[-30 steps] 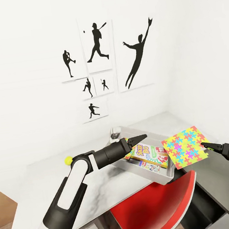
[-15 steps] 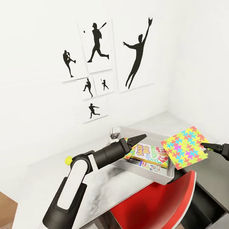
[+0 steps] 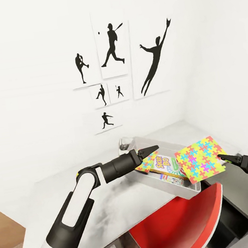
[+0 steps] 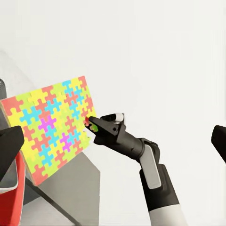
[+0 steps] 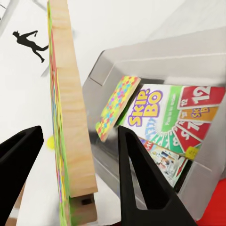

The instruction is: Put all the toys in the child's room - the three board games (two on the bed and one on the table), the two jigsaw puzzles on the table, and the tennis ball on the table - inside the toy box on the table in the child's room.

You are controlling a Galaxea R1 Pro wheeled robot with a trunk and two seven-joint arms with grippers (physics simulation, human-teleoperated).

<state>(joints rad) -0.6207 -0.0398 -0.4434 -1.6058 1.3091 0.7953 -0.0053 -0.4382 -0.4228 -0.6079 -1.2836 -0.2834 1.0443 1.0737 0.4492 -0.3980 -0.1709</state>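
Head view. Your right pincer (image 3: 221, 157) grips a jigsaw puzzle (image 3: 200, 160) by its edge, holding the flat box tilted up in the air. The toy box (image 3: 195, 187) sits on the bench (image 3: 111, 204) just below and beyond that pincer, toward your left arm. Inside the toy box lie the Skip-Bo board game (image 3: 164, 164) and a second puzzle box (image 3: 145, 164). Your left pincer (image 3: 152, 148) hovers over the near-left part of the toy box, its tips drawn to a point; it carries nothing. A red chair (image 3: 180, 226) stands below both pincers, tucked against the bench. Baseball pictures (image 3: 123, 61) hang on the wall beyond.

Left wrist view. The two dark fingers (image 4: 9, 146) of the left pincer stand far apart at either edge of the picture, so it reads as wide here; between the two views you cannot tell its state for certain. Ahead of them the jigsaw puzzle (image 4: 52, 127) shows face-on, with the right pincer (image 4: 92, 125) clamped on its edge. The red chair (image 4: 12, 197) shows past the puzzle's lower corner.

Right wrist view. The jigsaw puzzle (image 5: 70, 132) stands edge-on between the right pincer's fingers (image 5: 141, 179), its wooden side facing you. Beyond the fingers the toy box (image 5: 155, 56) holds the Skip-Bo board game (image 5: 165, 122), the second puzzle box (image 5: 115, 106) leaning against its wall, and another printed box (image 5: 167, 162) under the Skip-Bo one. A yellow spot by the fingers may be the tennis ball; too small to tell.
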